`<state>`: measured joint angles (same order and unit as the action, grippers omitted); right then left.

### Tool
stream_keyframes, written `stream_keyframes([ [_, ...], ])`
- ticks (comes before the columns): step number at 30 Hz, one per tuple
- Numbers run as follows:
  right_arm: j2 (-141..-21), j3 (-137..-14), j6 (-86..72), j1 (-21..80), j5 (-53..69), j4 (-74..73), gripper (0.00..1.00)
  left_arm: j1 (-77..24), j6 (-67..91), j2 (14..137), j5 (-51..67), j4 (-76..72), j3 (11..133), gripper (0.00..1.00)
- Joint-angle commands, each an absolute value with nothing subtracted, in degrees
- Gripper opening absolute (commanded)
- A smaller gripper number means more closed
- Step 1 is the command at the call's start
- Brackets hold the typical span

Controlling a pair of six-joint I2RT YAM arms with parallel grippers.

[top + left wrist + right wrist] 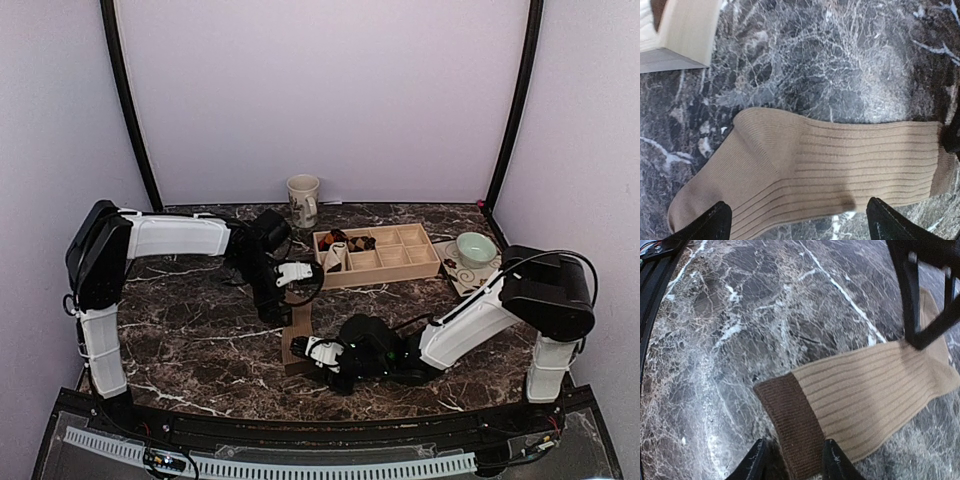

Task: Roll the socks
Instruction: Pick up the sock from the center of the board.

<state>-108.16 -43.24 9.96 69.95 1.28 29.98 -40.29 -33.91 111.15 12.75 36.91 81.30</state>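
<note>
The plain tan sock (297,335) lies flat on the marble table between my two grippers. In the left wrist view the tan sock (830,160) fills the middle, and my left gripper (797,225) is open wide just over its near edge, near the heel. In the top view the left gripper (277,312) is at the sock's far end. My right gripper (792,465) is closing, its fingers standing either side of the sock's dark brown cuff (795,425); in the top view it (310,349) is at the near end. The argyle sock is rolled up in the wooden tray.
A wooden divided tray (420,268) stands behind the sock, with small rolled bundles (337,250) in its left compartments; its corner (680,35) shows in the left wrist view. A mug (303,200) stands at the back. A green bowl (475,248) sits at the right.
</note>
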Motion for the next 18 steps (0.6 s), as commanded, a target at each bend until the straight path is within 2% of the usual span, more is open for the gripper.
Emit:
stream_keyframes([
  [1, -110.8, -43.7, 7.9, 69.4, 6.4, 31.0, 0.28, -41.4, -32.9, 113.9, 9.5, 35.3, 80.5, 0.97],
  [6, -111.0, -43.1, 6.0, 69.3, 8.2, 32.0, 0.19, -41.6, -33.7, 114.8, 8.3, 31.9, 77.2, 0.96],
  [12, -111.7, -43.7, 2.3, 70.5, 12.9, 34.8, 0.2, -41.7, -36.7, 114.2, 4.6, 29.8, 73.2, 0.95],
  [18, -111.4, -46.3, 2.8, 72.0, 12.7, 34.3, 0.2, -41.6, -39.3, 111.3, 4.1, 29.3, 70.5, 0.96],
])
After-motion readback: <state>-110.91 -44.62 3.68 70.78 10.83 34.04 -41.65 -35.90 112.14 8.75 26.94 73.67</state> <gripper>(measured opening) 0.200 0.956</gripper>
